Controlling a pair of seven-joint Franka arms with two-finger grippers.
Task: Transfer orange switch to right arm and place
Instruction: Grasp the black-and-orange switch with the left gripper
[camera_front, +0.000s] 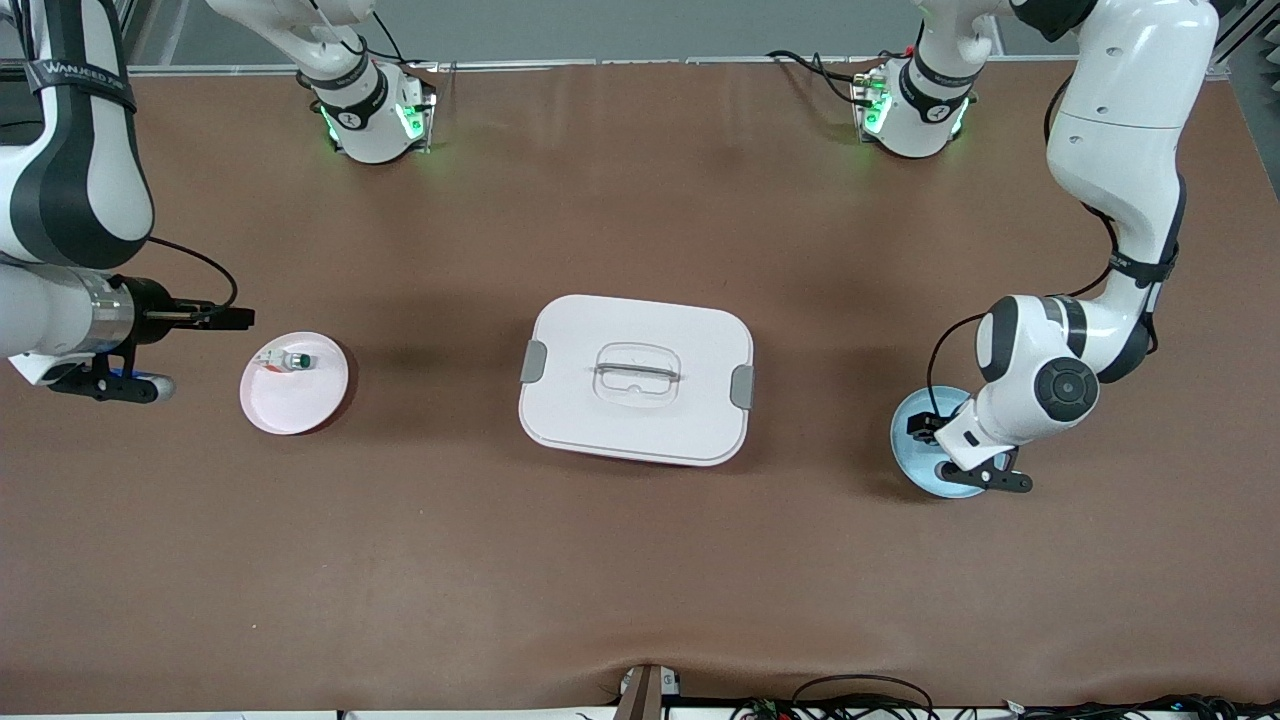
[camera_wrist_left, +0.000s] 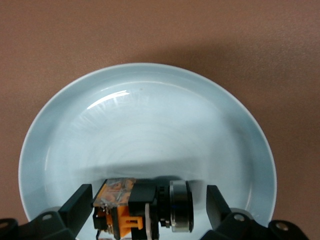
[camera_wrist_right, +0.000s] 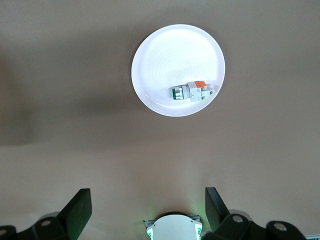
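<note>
Left gripper (camera_wrist_left: 145, 207) down low at the left arm's end of the table, wrist bent downward, fingers (camera_wrist_left: 77, 202) spread wide. Right gripper (camera_front: 235, 318) up in the air at the other end, level, jaws wide, waiting.

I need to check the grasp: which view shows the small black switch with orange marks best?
The left wrist view: the orange-marked black switch lies on the pale blue plate between the open left gripper fingers. In the front view the arm hides it; the right wrist view misses it.
</note>
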